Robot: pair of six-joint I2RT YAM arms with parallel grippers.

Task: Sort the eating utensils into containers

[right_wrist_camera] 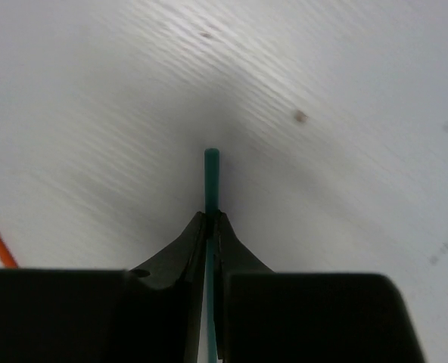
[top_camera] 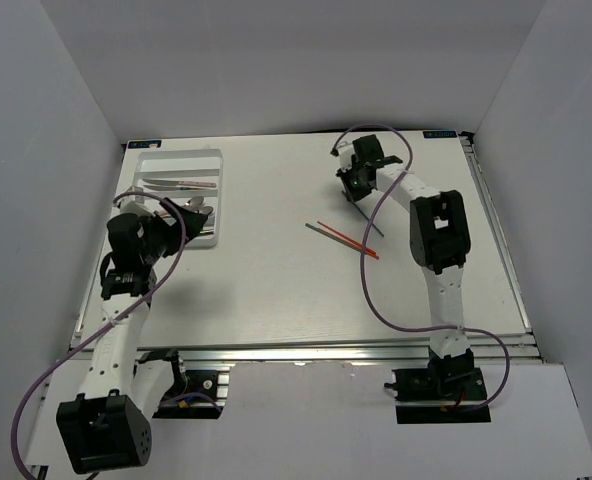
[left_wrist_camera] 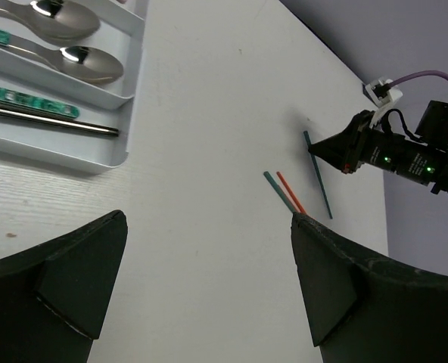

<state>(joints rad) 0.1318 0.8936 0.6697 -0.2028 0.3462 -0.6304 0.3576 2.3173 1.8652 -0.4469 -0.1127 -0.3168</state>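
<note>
While the right gripper [right_wrist_camera: 211, 221] clamps one green chopstick [right_wrist_camera: 211, 174], the tray [top_camera: 176, 160] lies well apart beside the left gripper [left_wrist_camera: 207, 227], its jaws spread.

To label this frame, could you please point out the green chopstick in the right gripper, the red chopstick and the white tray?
green chopstick [right_wrist_camera: 211, 178], right wrist view, exposed shaft
red chopstick [left_wrist_camera: 290, 192], left wrist view, mid-shaft
white tray [left_wrist_camera: 133, 91], left wrist view, side wall

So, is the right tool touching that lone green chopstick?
Touching. The right wrist view shows the right tool pinched on the lone green chopstick, no gap either side, its tip poking out ahead.
</note>
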